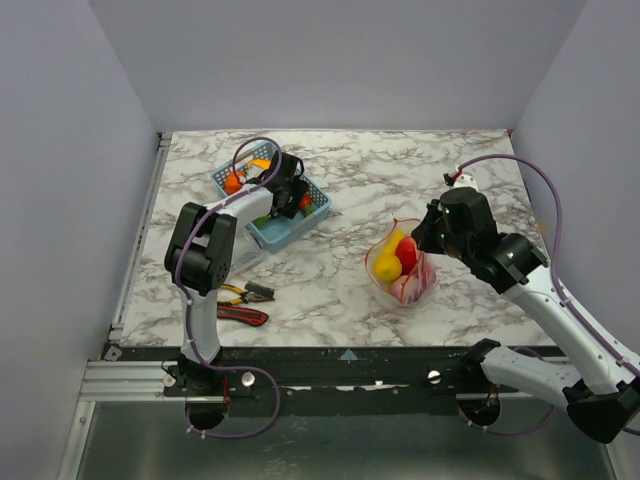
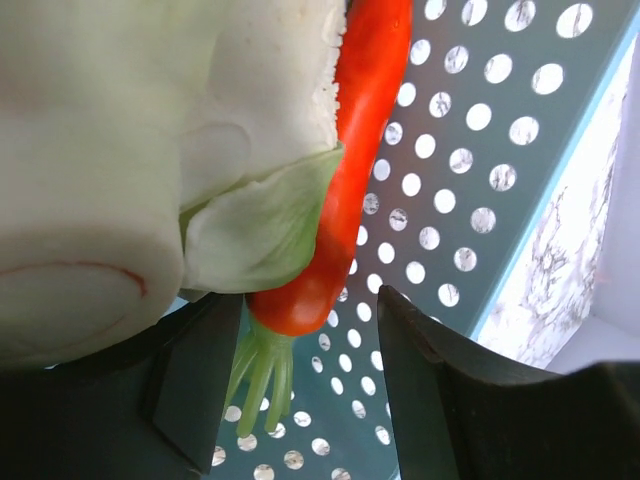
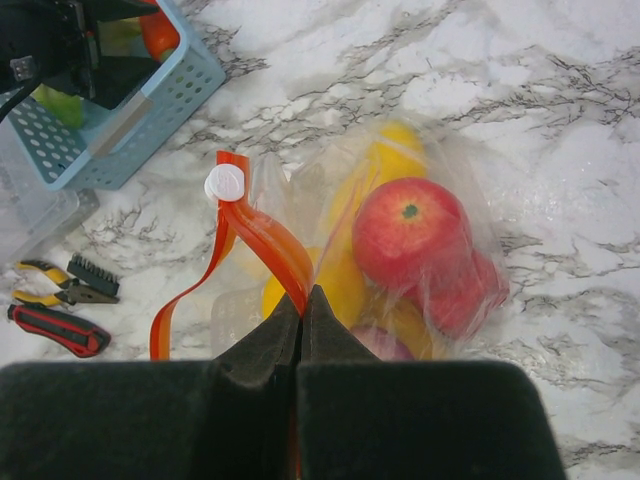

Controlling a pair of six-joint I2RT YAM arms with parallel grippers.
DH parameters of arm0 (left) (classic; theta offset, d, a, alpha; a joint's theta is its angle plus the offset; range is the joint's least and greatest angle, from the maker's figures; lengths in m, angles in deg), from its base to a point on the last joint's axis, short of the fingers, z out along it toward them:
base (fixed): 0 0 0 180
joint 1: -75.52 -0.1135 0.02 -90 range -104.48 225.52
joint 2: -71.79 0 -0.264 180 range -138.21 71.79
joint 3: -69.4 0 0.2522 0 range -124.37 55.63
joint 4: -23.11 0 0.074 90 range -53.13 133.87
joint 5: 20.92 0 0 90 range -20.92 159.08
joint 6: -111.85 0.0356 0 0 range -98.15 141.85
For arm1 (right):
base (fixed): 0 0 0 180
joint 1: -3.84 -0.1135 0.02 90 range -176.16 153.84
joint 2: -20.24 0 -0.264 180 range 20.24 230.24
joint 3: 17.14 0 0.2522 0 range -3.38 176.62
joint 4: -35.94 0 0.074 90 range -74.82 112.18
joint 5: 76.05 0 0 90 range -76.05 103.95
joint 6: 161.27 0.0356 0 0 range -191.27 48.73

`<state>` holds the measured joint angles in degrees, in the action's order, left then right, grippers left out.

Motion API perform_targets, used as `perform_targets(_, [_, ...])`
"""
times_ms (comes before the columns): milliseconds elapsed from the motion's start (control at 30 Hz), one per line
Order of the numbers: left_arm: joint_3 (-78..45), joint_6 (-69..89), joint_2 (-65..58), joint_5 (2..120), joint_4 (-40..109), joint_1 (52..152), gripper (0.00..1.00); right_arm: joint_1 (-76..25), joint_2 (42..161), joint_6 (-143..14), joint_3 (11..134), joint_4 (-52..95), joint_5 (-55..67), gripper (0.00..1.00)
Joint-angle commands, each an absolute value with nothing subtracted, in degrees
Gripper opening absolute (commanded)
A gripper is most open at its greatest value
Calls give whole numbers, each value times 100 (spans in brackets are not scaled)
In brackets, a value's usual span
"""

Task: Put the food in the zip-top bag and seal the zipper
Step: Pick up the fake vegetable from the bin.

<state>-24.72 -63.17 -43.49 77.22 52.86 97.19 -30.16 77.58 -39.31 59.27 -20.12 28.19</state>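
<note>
The clear zip-top bag point(image 1: 402, 268) stands right of the table's middle with a red apple point(image 3: 408, 232), yellow fruits point(image 3: 388, 160) and a purple piece inside. My right gripper point(image 3: 301, 296) is shut on the bag's orange-red zipper strip point(image 3: 262, 238), which carries a white slider point(image 3: 224, 183); it holds the mouth up. My left gripper point(image 2: 310, 370) is open inside the blue basket point(image 1: 272, 232); a red chili point(image 2: 345, 165) with a green stem lies between its fingers, next to a white-and-green vegetable point(image 2: 150, 170). An orange piece point(image 1: 233, 182) also lies in the basket.
Red-handled tools point(image 1: 243, 314) and yellow-handled pliers point(image 1: 246, 292) lie near the table's front left. A clear container point(image 3: 30, 205) sits beside the basket. The left arm reaches over the basket.
</note>
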Motion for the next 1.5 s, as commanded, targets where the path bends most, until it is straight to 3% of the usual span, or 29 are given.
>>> perform_targets(0, [-2725,-6370,-4490,8058,5481,9758,58,-2991,7727,-3848,6166,-1979,2715,1])
perform_targets(267, [-2770,-6040,-4482,8447,5473,9872,40,-2992,7659,-3796,6242,-2042,2692,1])
perform_targets(500, [-2850,-5965,-4508,8483,5602,9881,36,-2991,7612,-3762,6245,-2045,2713,1])
perform_targets(633, [-3164,-6122,-4624,8443,6091,9880,60,-2987,7611,-3740,6261,-2036,2683,1])
perform_targets(700, [-3249,-6212,-4667,8444,6202,9881,64,-2990,7606,-3731,6267,-2033,2691,1])
perform_targets(1000, [-2731,-7176,-4435,8553,5925,9914,66,-2991,7643,-3743,6416,-2114,2704,1])
perform_targets(1233, [-3207,-7070,-4629,8910,6449,10054,61,-2991,7653,-3778,6473,-2108,2748,1])
perform_targets(1467, [-3408,-7133,-4720,8963,6711,10057,62,-2989,7587,-3764,6524,-2139,2762,1])
